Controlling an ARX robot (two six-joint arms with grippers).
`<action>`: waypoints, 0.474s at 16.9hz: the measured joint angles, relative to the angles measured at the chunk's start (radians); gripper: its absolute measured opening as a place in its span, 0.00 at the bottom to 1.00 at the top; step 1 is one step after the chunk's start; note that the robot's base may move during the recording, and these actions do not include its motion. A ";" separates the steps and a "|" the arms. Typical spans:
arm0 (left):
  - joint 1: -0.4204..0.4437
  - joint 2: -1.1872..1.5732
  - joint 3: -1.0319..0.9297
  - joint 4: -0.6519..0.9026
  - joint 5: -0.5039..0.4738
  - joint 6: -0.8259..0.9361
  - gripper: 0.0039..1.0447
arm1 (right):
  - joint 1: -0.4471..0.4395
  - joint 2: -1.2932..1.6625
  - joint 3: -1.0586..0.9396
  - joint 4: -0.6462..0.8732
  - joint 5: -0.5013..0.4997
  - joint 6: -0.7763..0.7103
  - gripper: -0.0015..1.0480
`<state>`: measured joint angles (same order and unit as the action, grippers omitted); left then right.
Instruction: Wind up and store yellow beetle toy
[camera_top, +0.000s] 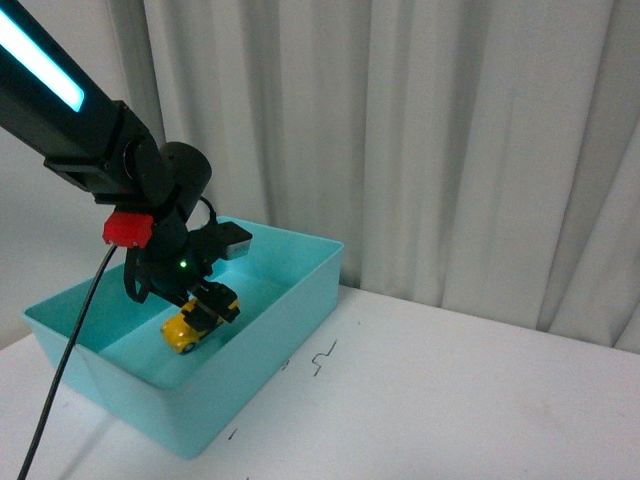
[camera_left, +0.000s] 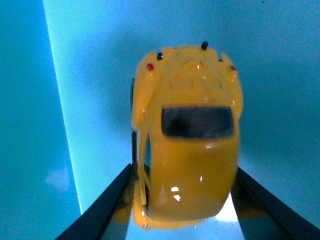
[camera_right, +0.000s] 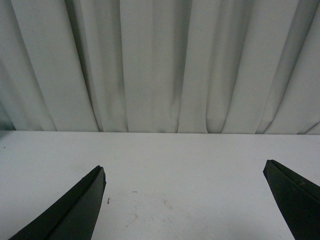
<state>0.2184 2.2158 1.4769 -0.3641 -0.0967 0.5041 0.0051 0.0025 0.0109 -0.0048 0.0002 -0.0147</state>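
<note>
1. Toy first: the yellow beetle toy (camera_left: 187, 150) sits low inside the teal bin (camera_top: 300, 300), near its floor and towards the middle. The front view does not settle whether the wheels touch the floor; the car looks slightly tipped.
2. Grip: the left gripper (camera_top: 205, 305) is clamped on the toy, one dark finger pressed to each flank. In the left wrist view the end with the red lights points away from the wrist.
3. Step in hand, as I judge it: storing. The car is already within the bin walls, so what remains is a gentle set-down and a clean release.
4. Lower until the wheels bear on the floor before letting go; a glossy, rounded body dropped from any height is likely to roll or flip.
5. Part the jaws evenly and only just enough, so neither finger drags the car sideways.
6. Lift straight up, clear of the near wall, which stands close beside the arm.
7. If the spring is wound, expect the car to run on release; the walls should contain it.
8. Right gripper (camera_right: 185, 170) hangs with jaws wide apart, holding nothing, above the white table (camera_right: 175, 150) and facing the curtain (camera_top: 400, 120). It is well apart from the bin and needs no part in this.
</note>
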 joint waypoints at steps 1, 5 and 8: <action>-0.001 0.001 0.006 -0.012 0.013 -0.005 0.68 | 0.000 0.000 0.000 0.000 0.000 0.000 0.94; -0.002 -0.022 0.021 0.020 0.126 -0.052 0.93 | 0.000 0.000 0.000 0.000 0.000 0.000 0.94; -0.002 -0.122 -0.005 0.078 0.181 -0.057 0.94 | 0.000 0.000 0.000 0.000 0.000 0.000 0.94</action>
<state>0.2169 2.0933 1.4719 -0.2863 0.0845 0.4473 0.0051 0.0025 0.0109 -0.0044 0.0002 -0.0147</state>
